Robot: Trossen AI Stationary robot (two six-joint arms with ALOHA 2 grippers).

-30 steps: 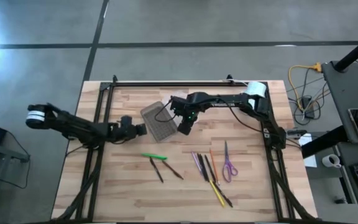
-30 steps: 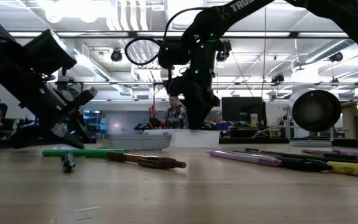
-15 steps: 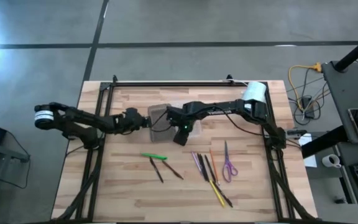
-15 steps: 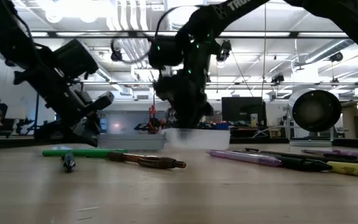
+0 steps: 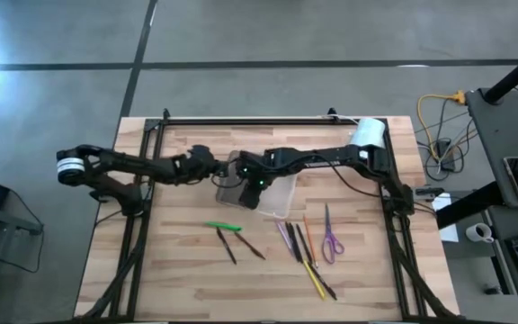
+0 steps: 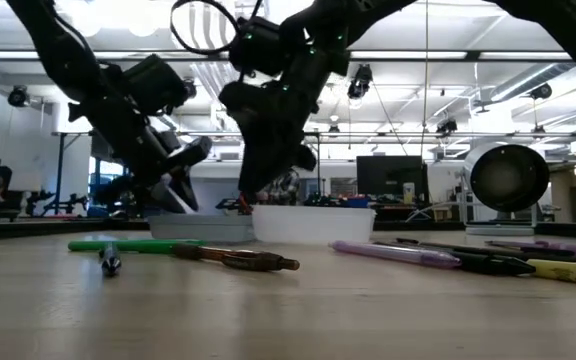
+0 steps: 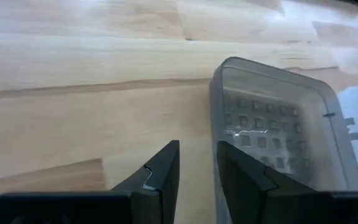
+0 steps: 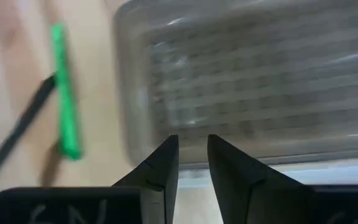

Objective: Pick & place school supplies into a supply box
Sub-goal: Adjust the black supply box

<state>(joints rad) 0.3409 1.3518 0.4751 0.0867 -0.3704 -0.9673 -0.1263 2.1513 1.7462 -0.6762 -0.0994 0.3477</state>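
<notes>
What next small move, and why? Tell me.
Probably lift the right gripper clear of the supply box and swing it toward the green pen. The box lies open on the table with nothing visible inside, every pen is outside it, and both grippers hold nothing; the left gripper waits beside the box.

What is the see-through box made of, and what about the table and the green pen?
The supply box looks like clear plastic: light glints on its walls and a grid pattern shows through. The table looks like pale wood, with plank seams and grain and a matte finish. The green pen is probably smooth plastic, judging by its bright even colour, though that is less sure.
</notes>
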